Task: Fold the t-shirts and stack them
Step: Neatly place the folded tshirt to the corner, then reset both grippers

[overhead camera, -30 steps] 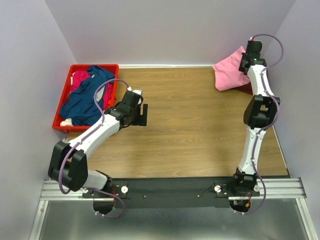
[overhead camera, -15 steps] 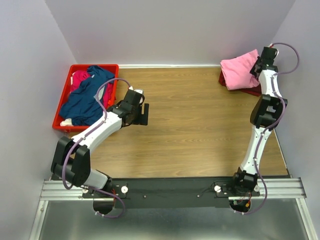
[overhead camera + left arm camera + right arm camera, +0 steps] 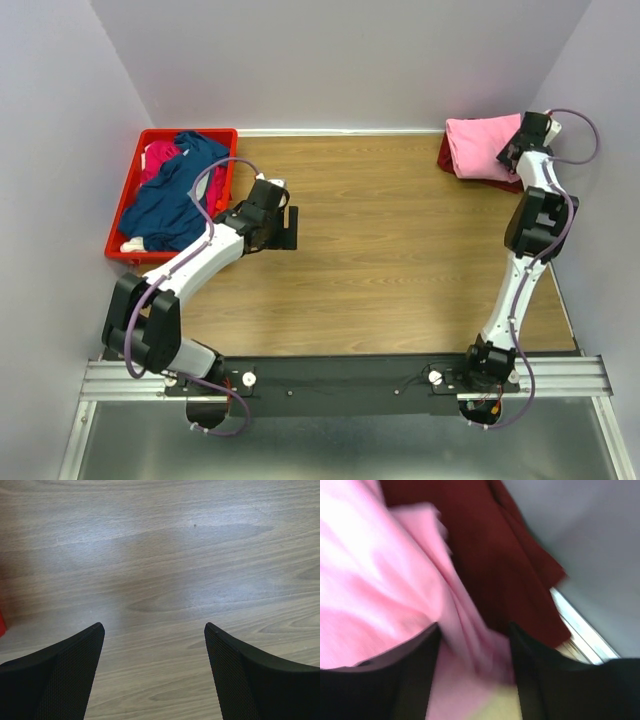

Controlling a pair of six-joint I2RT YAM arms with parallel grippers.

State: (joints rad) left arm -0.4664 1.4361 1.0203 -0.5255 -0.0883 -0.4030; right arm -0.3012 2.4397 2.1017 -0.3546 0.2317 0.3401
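A folded light pink t-shirt (image 3: 478, 145) lies on top of a dark maroon t-shirt (image 3: 494, 182) at the far right corner of the table. My right gripper (image 3: 514, 150) sits at the pink shirt's right edge. In the right wrist view its jaws (image 3: 474, 626) stand apart, with a loose fold of the pink shirt (image 3: 380, 580) between them and the maroon shirt (image 3: 505, 570) beyond. A navy blue t-shirt (image 3: 170, 205) and a magenta one (image 3: 158, 158) lie heaped in the crate. My left gripper (image 3: 289, 228) hangs open over bare wood (image 3: 154, 626), holding nothing.
The red plastic crate (image 3: 190, 132) stands at the far left of the wooden table (image 3: 380, 240). Grey walls close in the back and both sides, and the right wall is close to my right arm. A metal rail runs along the near edge.
My right arm carried the pink t-shirt right and down onto the maroon one, and its jaws have parted. The left arm has hardly moved.
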